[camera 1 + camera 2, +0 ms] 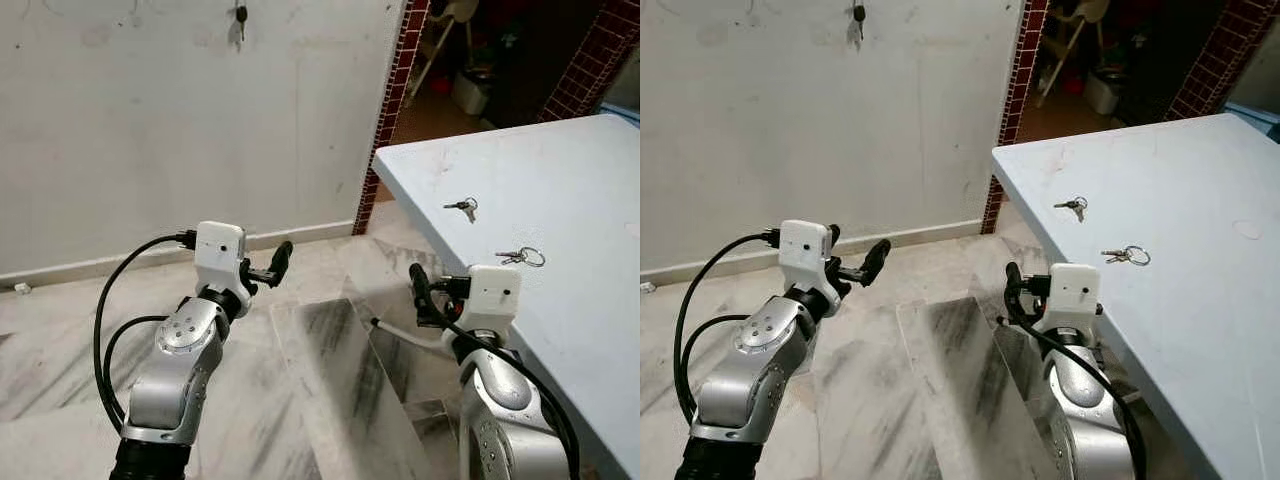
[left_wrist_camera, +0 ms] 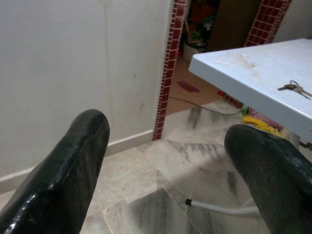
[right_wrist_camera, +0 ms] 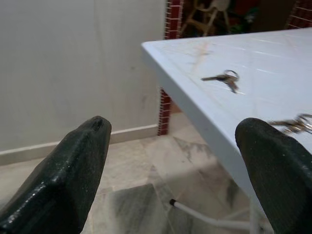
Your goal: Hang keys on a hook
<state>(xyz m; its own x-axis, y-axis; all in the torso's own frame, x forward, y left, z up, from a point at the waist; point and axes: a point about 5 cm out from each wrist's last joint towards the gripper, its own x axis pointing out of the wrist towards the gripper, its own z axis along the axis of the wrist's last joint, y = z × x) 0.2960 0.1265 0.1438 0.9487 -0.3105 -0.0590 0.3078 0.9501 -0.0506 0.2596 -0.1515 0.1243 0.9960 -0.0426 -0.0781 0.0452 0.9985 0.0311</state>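
White wall and marble floor surround a pale blue desk (image 1: 560, 190), where two sets of keys lie: one (image 1: 462, 207) further in, another (image 1: 521, 257) just beside the right end effector (image 3: 175, 170). One key (image 1: 241, 17) already hangs high on the wall. Both end effectors are wide open and hold nothing; the left end effector (image 2: 168, 165) hovers over the floor. I judge the picking step has not begun: the right one must reach to the nearer keys and close.

Even, soft daylight, faint shadows on the floor (image 1: 330, 380) (right wrist view slightly blurred).
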